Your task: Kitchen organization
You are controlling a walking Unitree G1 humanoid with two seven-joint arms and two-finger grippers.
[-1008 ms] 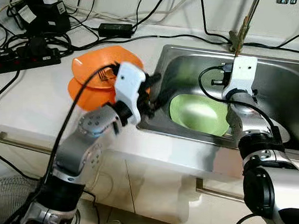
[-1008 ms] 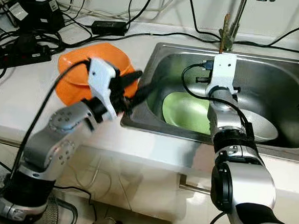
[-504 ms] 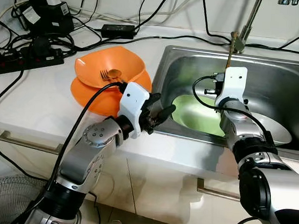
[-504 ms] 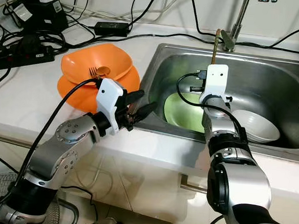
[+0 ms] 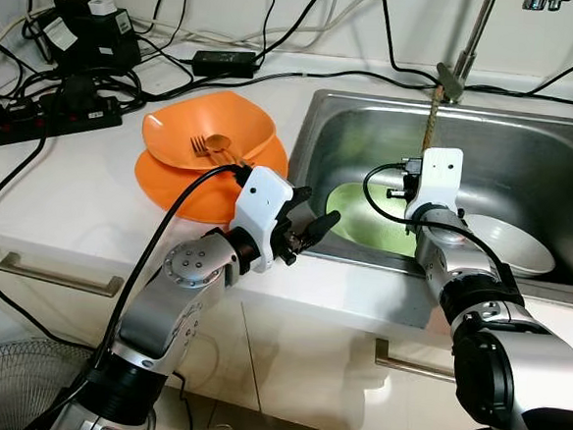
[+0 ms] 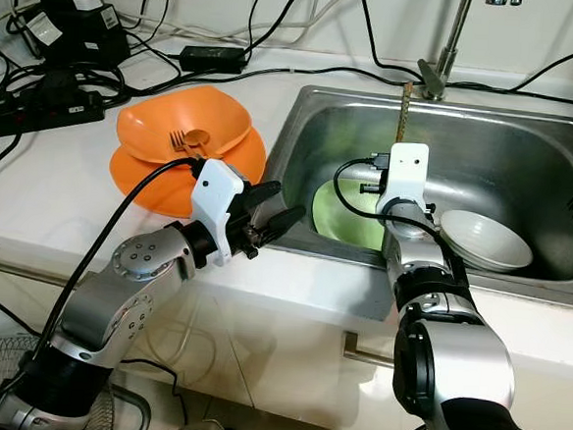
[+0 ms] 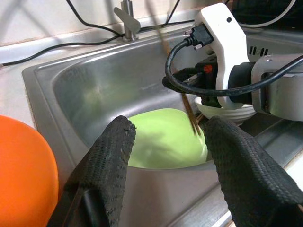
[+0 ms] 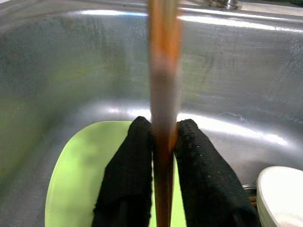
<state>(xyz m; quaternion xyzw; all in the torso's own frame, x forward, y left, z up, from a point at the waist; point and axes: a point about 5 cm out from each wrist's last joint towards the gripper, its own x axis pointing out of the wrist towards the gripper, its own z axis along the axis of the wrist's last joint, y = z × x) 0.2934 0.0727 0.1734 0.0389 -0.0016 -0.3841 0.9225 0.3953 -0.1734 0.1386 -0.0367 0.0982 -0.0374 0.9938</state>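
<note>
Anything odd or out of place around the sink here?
Nothing spilled or damaged. The one oddity: power strips and adapters sprawl over the counter beside the sink. The right hand grips brown chopsticks upright over the green plate.

The sink (image 5: 528, 134) is brushed metal with a dull sheen. Glossy orange plastic-looking bowls (image 5: 208, 136) sit upper left on the smooth white tabletop (image 5: 62, 189). The pincer fingers (image 7: 111, 165) wear rough, matt black textured pads; the held chopsticks (image 8: 163, 94) look like smooth brown wood.

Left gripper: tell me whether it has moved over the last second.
Yes. The left gripper has moved down, now hanging open at the sink's front-left rim, away from the orange bowls.
</note>
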